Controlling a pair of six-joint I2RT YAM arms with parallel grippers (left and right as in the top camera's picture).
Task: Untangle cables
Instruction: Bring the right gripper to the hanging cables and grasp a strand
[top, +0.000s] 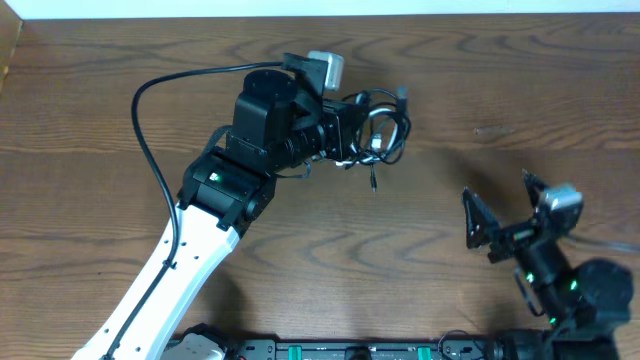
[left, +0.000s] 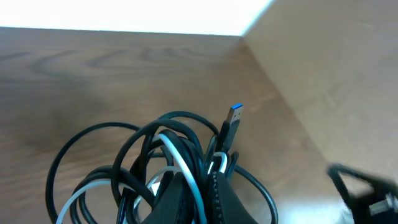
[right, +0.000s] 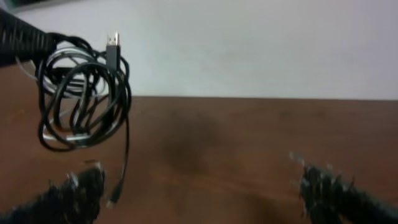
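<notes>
A tangled bundle of cables (top: 378, 128), mostly black with one white strand, hangs from my left gripper (top: 352, 133), which is shut on it and holds it above the table. In the left wrist view the loops (left: 168, 162) spread out past my fingers (left: 198, 194), and a plug with a blue tip (left: 235, 116) sticks up. In the right wrist view the bundle (right: 84, 99) hangs at the upper left, with one loose end (right: 118, 186) dangling down. My right gripper (top: 500, 210) is open and empty, to the right of the bundle and apart from it; its fingers (right: 199, 193) frame bare table.
The brown wooden table (top: 120, 70) fills the view. A thick black wire (top: 150, 140) loops from the left arm. A pale wall (right: 261, 43) stands behind the table's far edge.
</notes>
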